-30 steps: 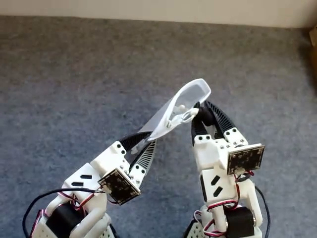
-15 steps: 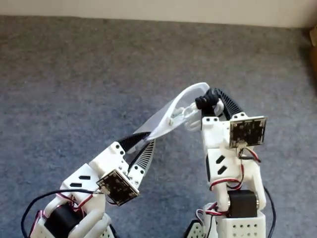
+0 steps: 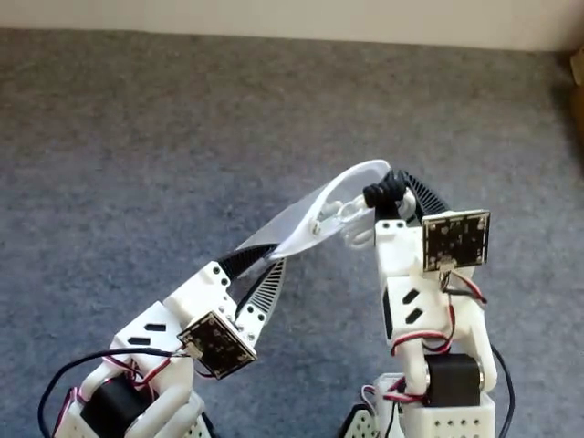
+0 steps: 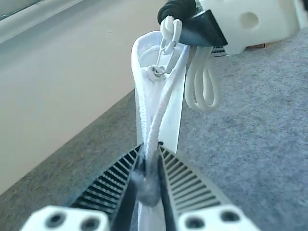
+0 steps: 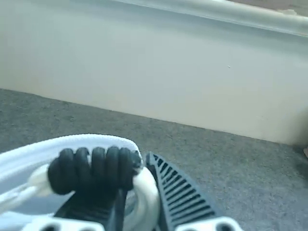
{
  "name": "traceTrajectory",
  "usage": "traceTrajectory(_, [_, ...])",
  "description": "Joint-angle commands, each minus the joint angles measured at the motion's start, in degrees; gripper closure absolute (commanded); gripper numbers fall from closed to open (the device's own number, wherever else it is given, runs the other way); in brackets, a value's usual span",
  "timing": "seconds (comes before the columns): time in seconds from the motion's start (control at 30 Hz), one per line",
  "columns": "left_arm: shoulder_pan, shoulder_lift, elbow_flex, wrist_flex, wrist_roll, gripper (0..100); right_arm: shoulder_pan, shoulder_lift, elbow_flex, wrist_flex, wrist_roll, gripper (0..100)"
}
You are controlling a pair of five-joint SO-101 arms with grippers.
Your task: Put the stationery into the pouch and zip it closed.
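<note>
The white pouch (image 3: 306, 217) hangs in the air above the grey carpet (image 3: 137, 137), stretched slantwise between the two arms. Its lower end is pinched between the black ribbed fingers (image 4: 113, 185) of the left end effector (image 3: 259, 270), which is clamped tight on the fabric. The zip slider (image 4: 156, 72) sits close to the pouch's upper end, with the zip line running down from it toward the left fingers. The right end effector (image 3: 387, 193) is clenched on the white pull cord (image 4: 202, 86) at that upper end, its loop dangling just beside the pouch.
</note>
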Motion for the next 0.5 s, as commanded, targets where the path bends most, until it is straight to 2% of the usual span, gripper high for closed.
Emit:
traceTrajectory(0.0, [-1.27,-0.22,-2.86,2.64,0.62,97,-0.48,-6.81,-3.74,2.95,0.35,99.3])
traceTrajectory(0.2, [3.47,-0.13,-2.95,2.55,0.70,86,-8.92,-17.10,-1.89,9.19,3.87,99.3])
traceTrajectory(0.33, [6.55,-0.13,-3.03,1.49,0.44,85,-14.29,-19.56,0.04,11.03,5.10,99.3])
traceTrajectory(0.47, [6.46,-0.04,-3.03,-1.76,0.35,85,-14.81,-19.12,0.22,11.12,4.92,99.3])
